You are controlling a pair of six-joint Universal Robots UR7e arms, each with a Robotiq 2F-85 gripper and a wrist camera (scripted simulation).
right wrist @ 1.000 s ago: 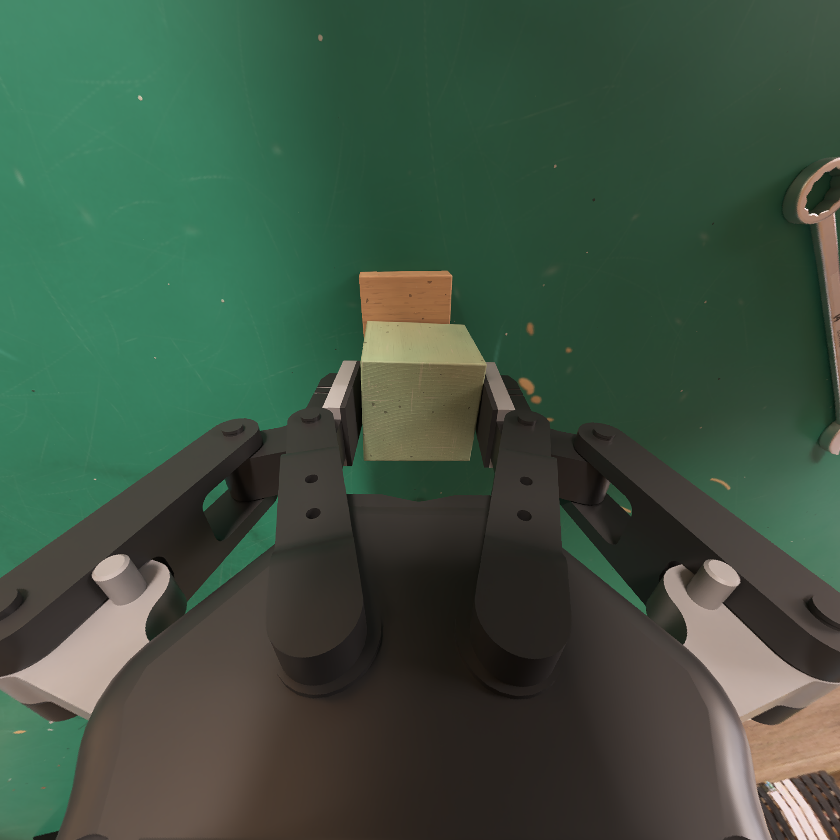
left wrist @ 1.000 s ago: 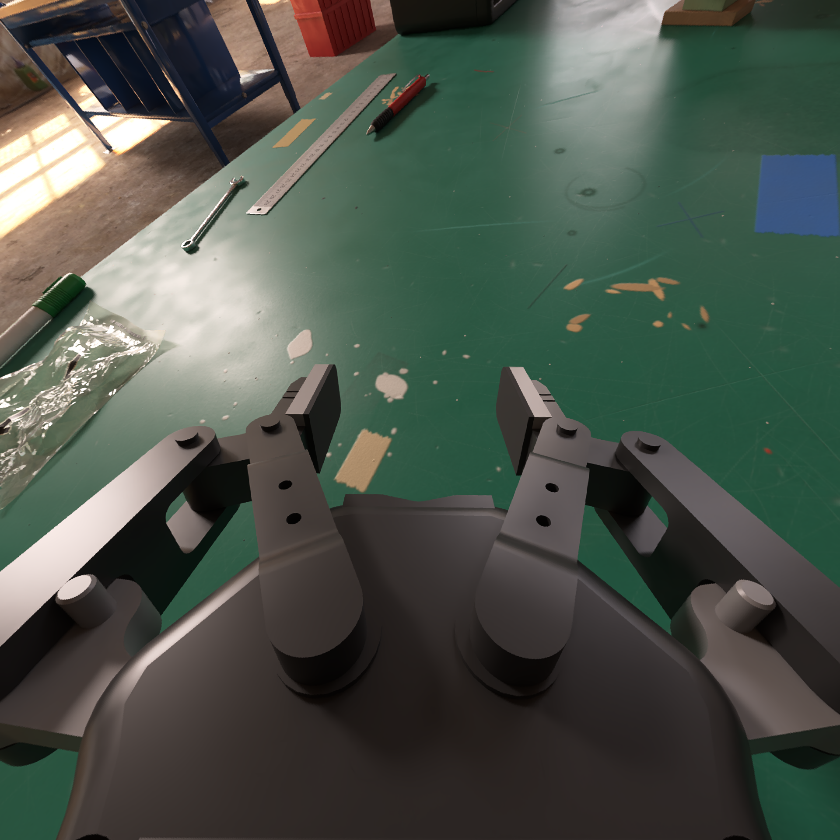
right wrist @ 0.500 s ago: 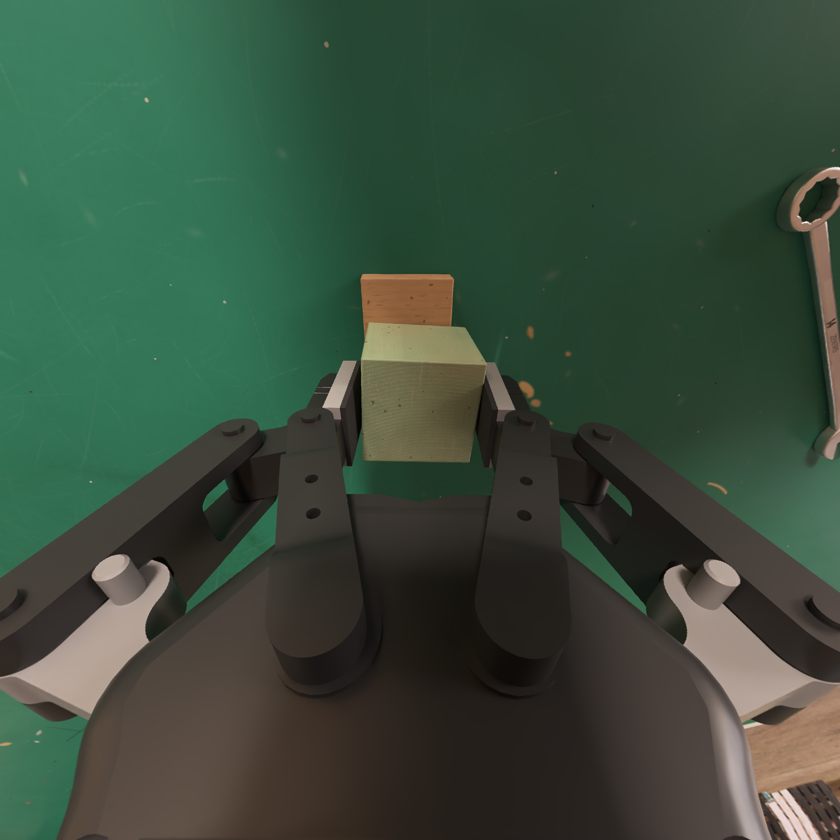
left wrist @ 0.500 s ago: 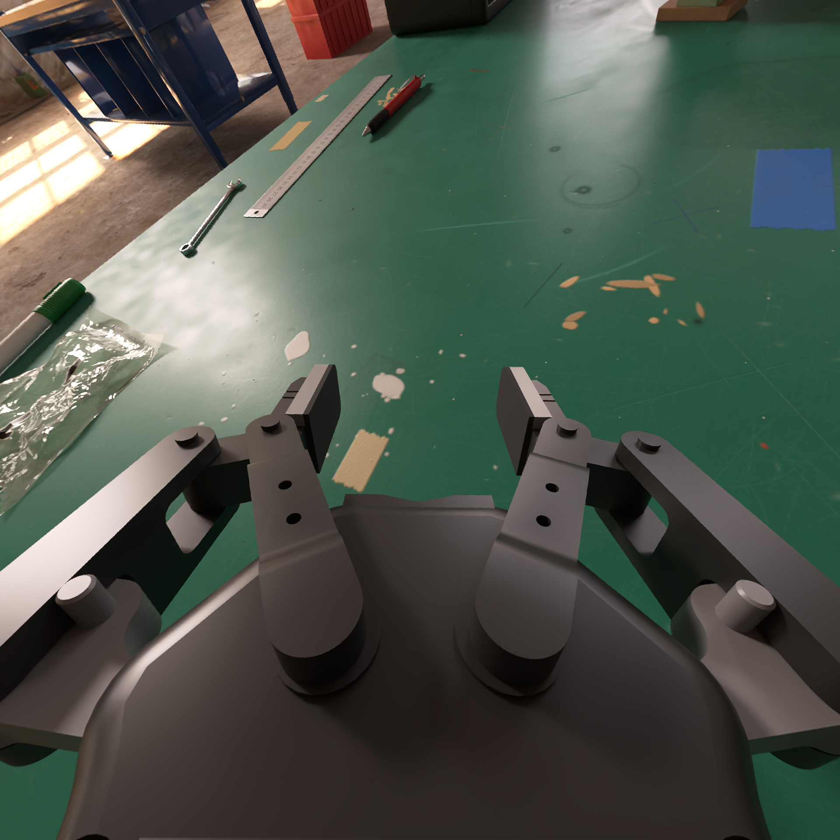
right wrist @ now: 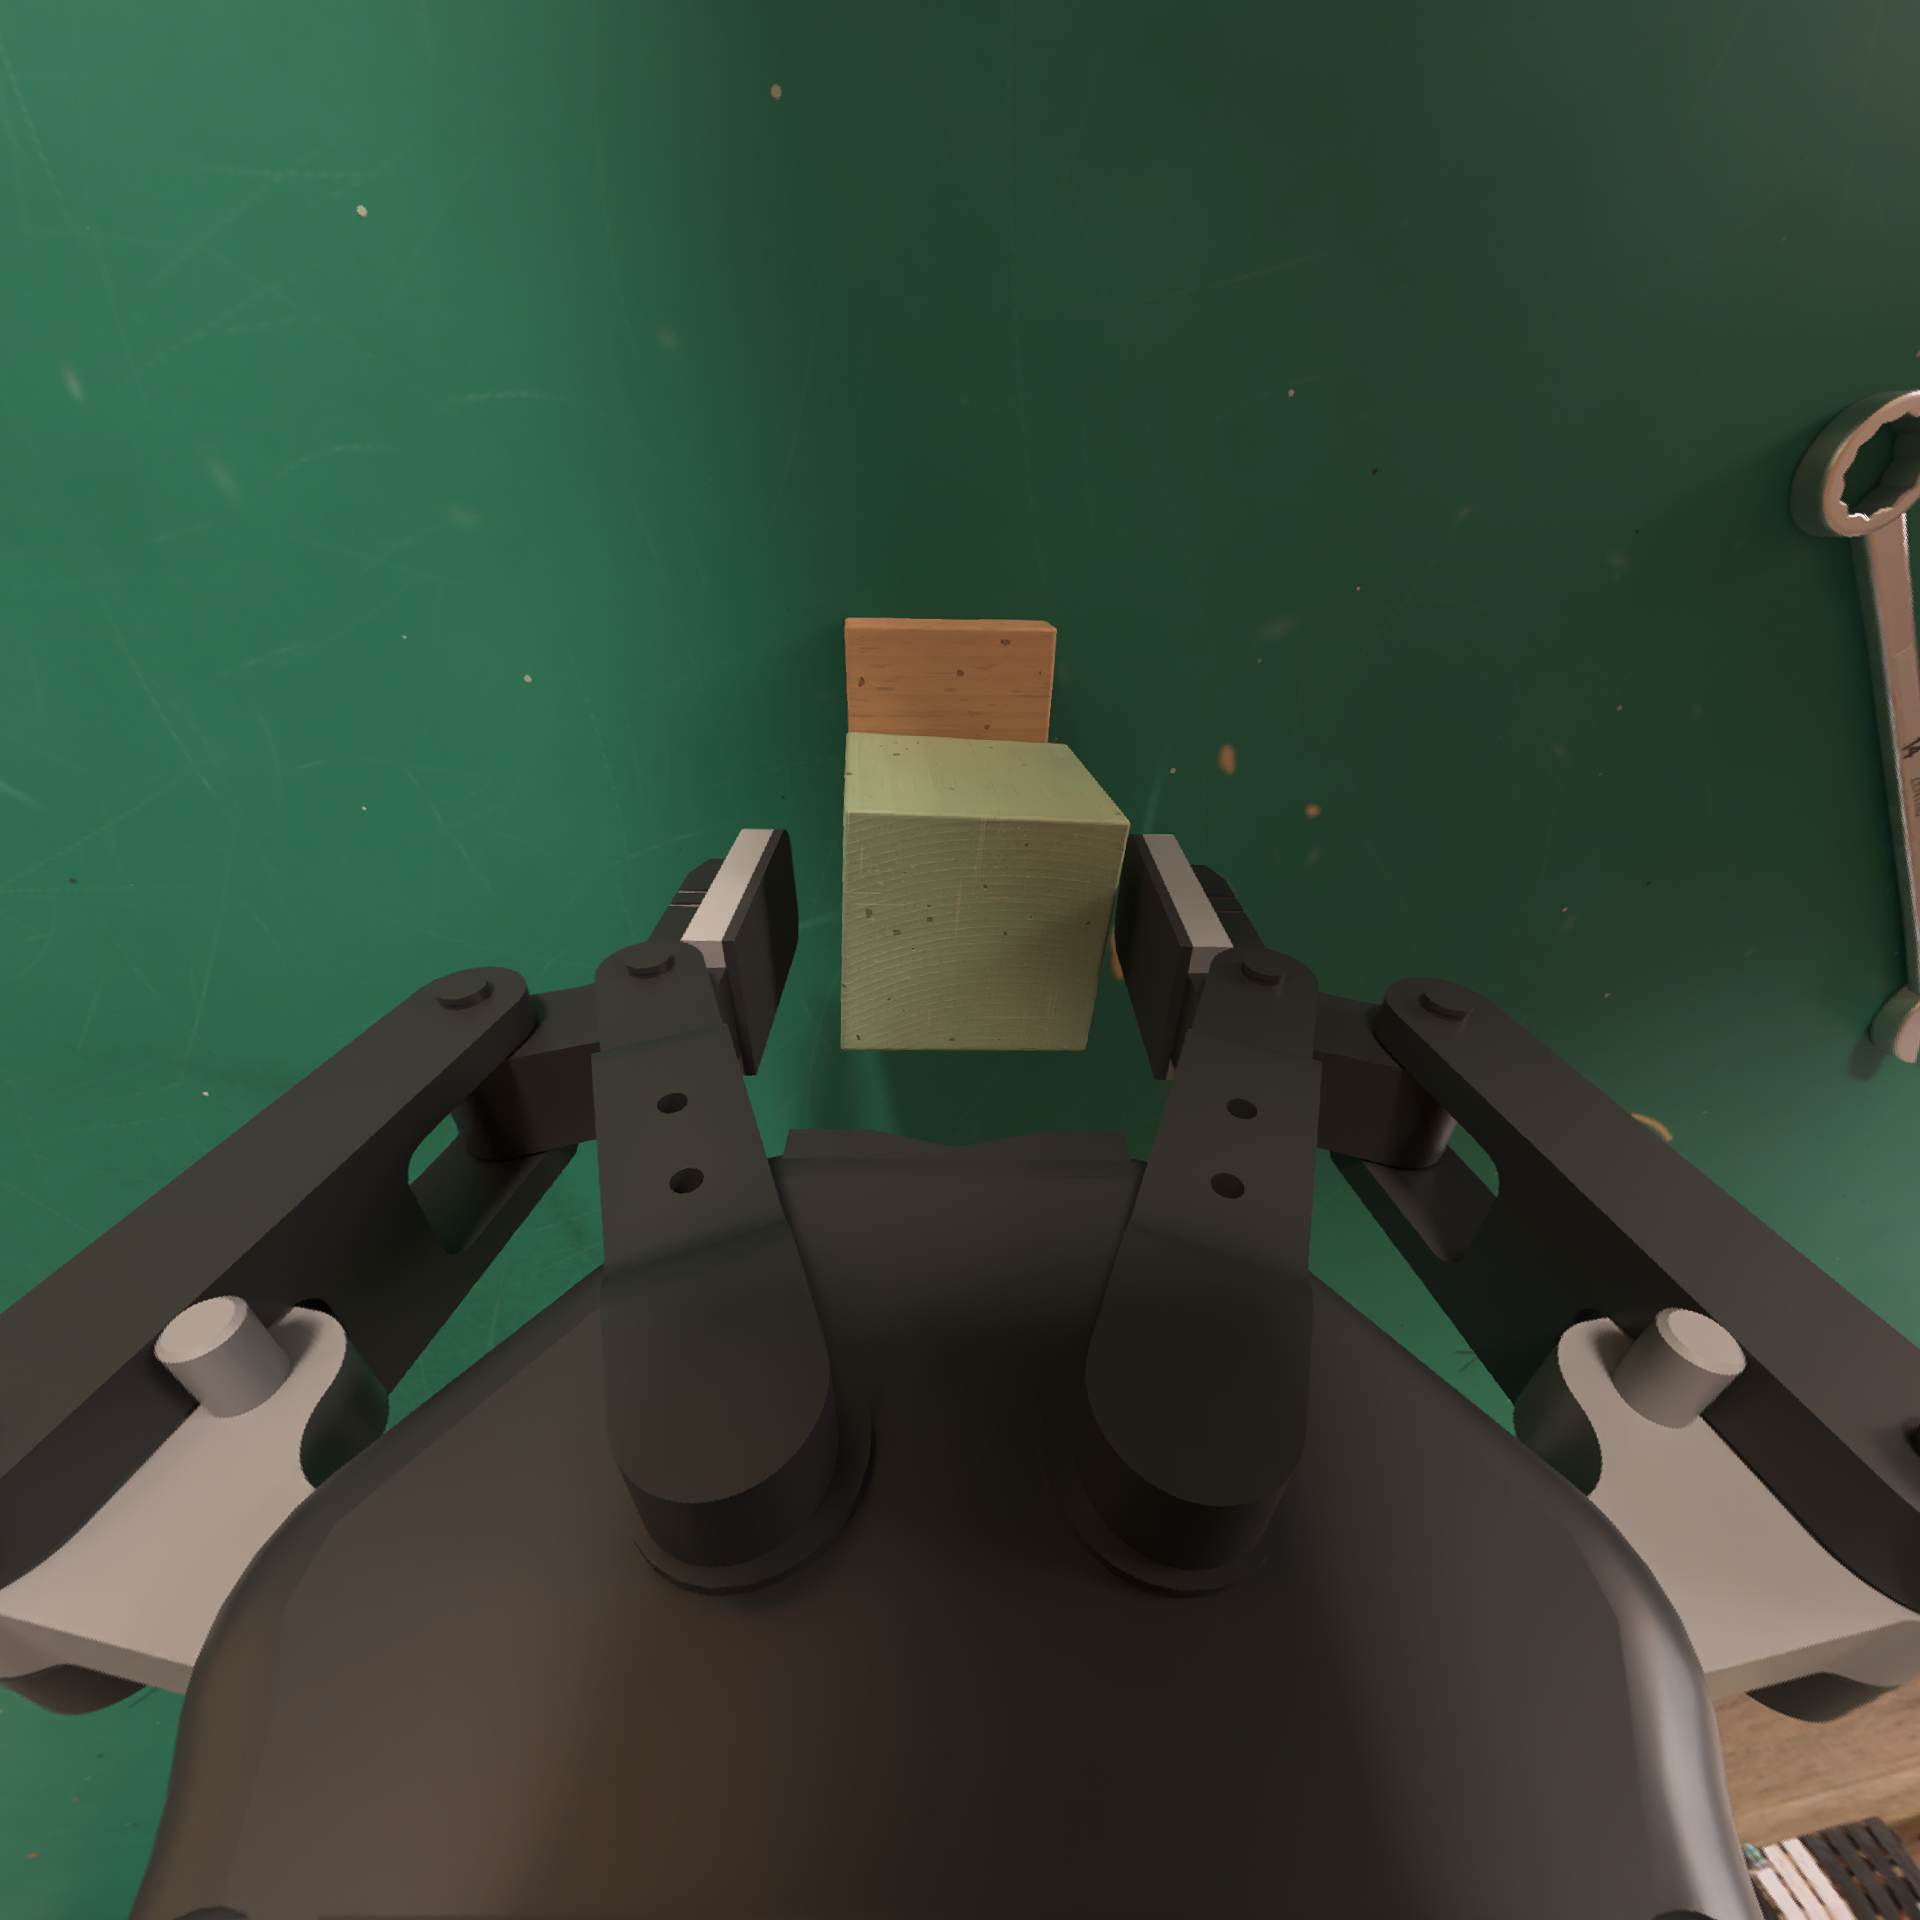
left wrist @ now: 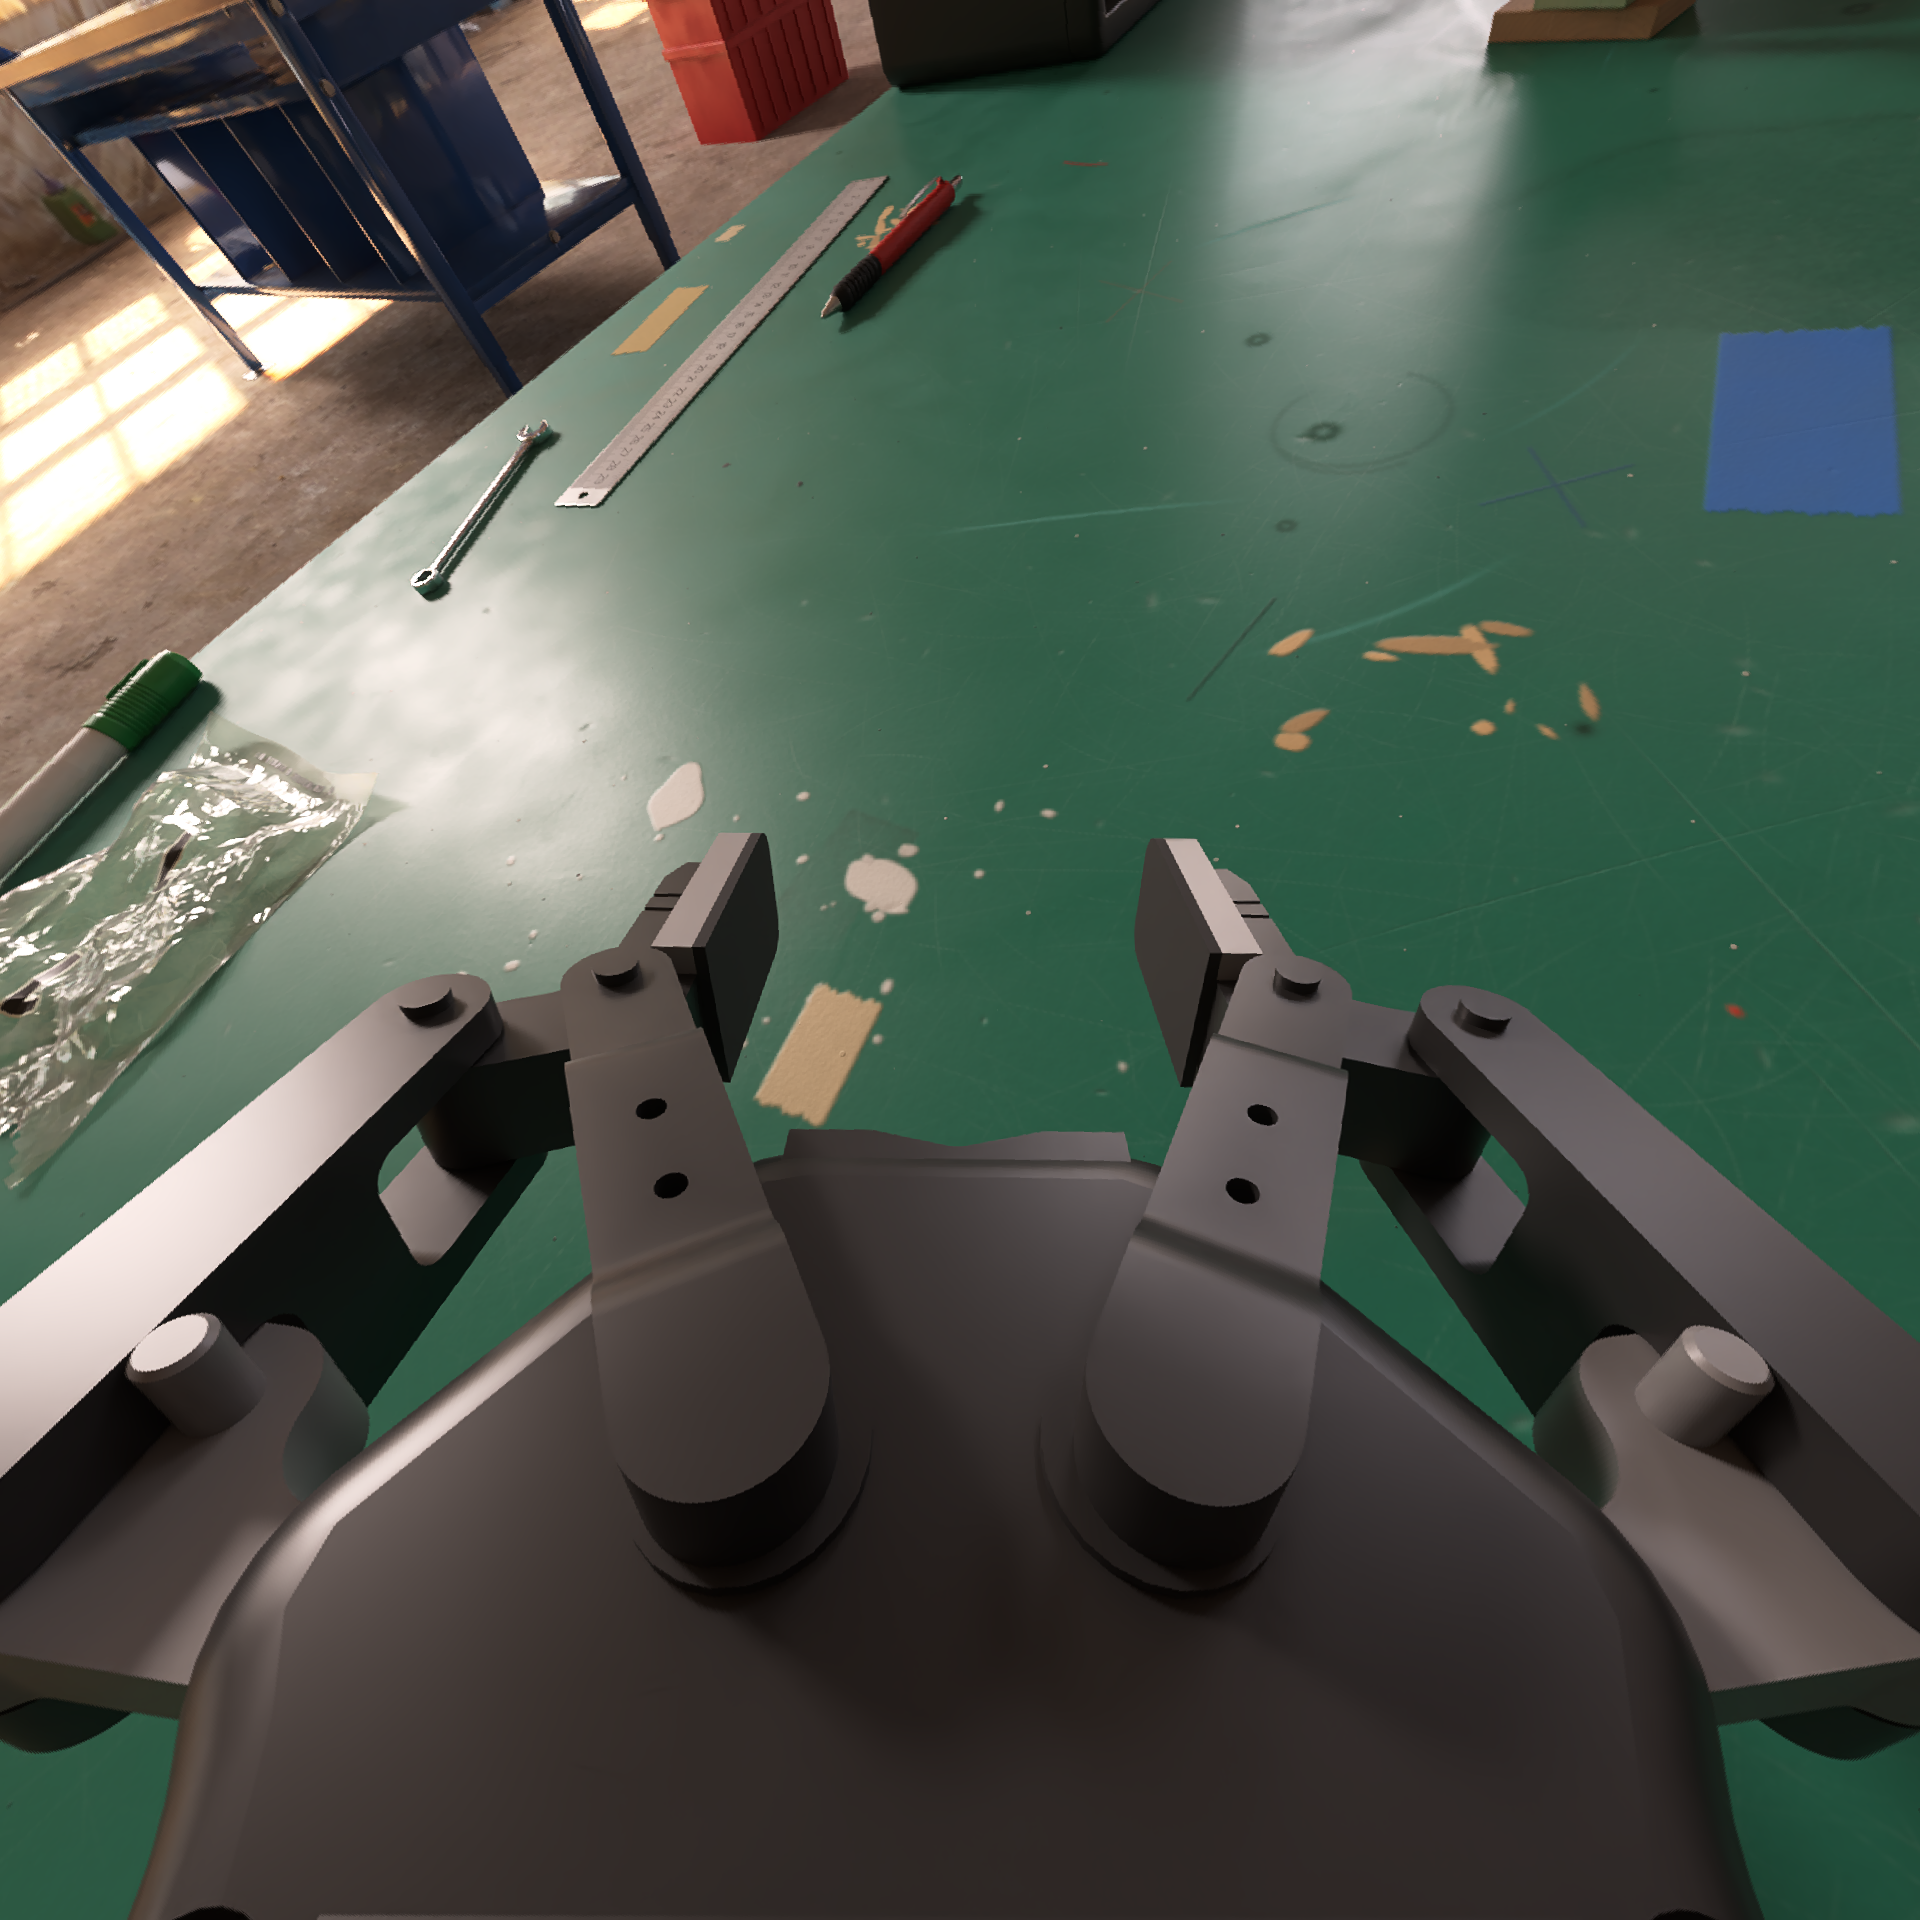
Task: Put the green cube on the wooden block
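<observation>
In the right wrist view, the pale green cube (right wrist: 971, 914) stands between the fingers of my right gripper (right wrist: 961, 883), which is open. There is a clear gap at the left pad (right wrist: 764, 925); the right pad (right wrist: 1153, 935) is very near the cube's side. The cube covers most of the wooden block (right wrist: 951, 681), whose far part shows just beyond it on the green table. I cannot tell whether the cube rests on the block. My left gripper (left wrist: 956, 904) is open and empty above the green table, far from both.
A steel spanner (right wrist: 1886, 717) lies right of the block. In the left wrist view: a small spanner (left wrist: 480, 509), steel ruler (left wrist: 727, 338), red pen (left wrist: 894, 244), plastic bag (left wrist: 145, 925), green-capped marker (left wrist: 104, 732), blue patch (left wrist: 1803, 421). The table's left edge (left wrist: 312, 613) drops to the floor.
My right gripper has opened and let go of the green cube, which stays over the wooden block. The left gripper has barely moved and stays open.
</observation>
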